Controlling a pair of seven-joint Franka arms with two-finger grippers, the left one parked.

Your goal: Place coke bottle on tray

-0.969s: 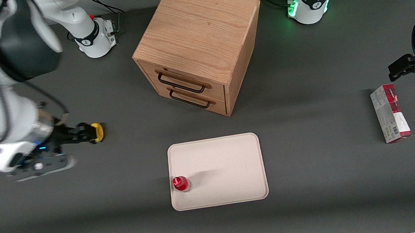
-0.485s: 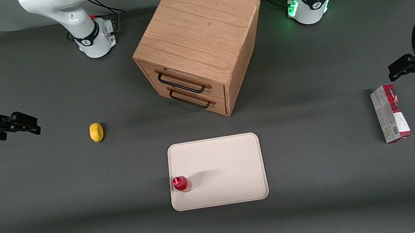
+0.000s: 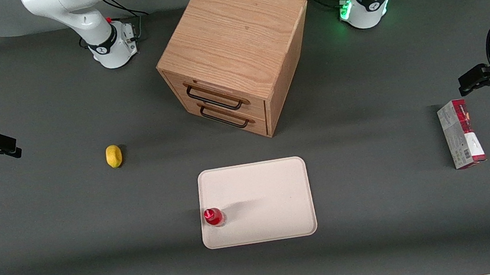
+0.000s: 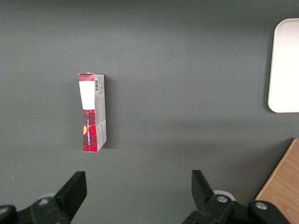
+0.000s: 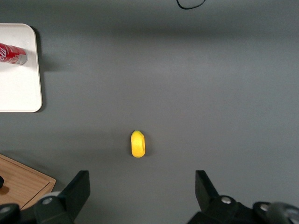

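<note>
Item one, the coke bottle (image 3: 213,217): we record it standing upright on the tray (image 3: 270,186), red cap up. It sits just inside the tray's corner that is nearer the front camera and toward the working arm's end of the table. In the right wrist view we see the coke bottle (image 5: 13,53) close to the rim of the tray (image 5: 18,88).

Item two, the tray: cream-white and flat on the dark table (image 3: 72,226). It lies in front of the wooden cabinet (image 3: 237,39) and nearer the front camera than it. We find nothing on it but the bottle.

Item three, the gripper (image 3: 7,145): we place it above the table at the working arm's end, well apart from the tray and the bottle. The wrist view shows the gripper (image 5: 142,176) with its fingers (image 5: 79,186) spread wide and nothing between them.

Item four, the yellow lemon (image 3: 113,155): it lies on the table between the gripper and the cabinet, touching neither. In the wrist view the lemon (image 5: 138,143) lies on bare table, ahead of the spread jaws.

Item five, the cabinet: two drawers, both shut as far as we can see, with dark handles.

Item six, the red-and-grey carton (image 3: 461,139): it lies flat toward the parked arm's end of the table, well apart from the tray.
</note>
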